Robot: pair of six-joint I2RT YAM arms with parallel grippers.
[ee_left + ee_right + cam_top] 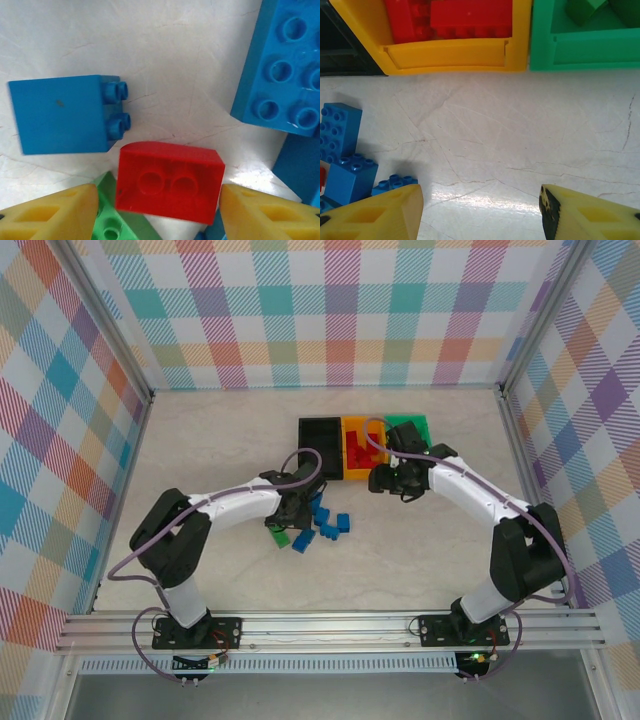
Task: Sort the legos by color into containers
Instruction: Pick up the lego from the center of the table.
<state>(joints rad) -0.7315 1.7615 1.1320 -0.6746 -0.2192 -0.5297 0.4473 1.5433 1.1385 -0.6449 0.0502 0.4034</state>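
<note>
My left gripper (157,215) stands open over the pile, and a red lego (170,182) lies underside up between its yellow fingers (55,215); the right finger is close to it and a gap shows on the left. Blue legos (60,115) and a green lego (112,220) lie around it. In the top view the left gripper (295,508) is among the blue legos (325,523). My right gripper (385,478) is open and holds nothing, just in front of the orange bin (455,55) with red legos (455,17) inside. The green bin (585,50) holds green legos (595,10).
The black bin (320,448) is the leftmost of the row at mid-table. A large blue lego (285,70) lies right of the left gripper. More blue legos (340,130) lie left of the right gripper (480,215). Checked walls enclose the table.
</note>
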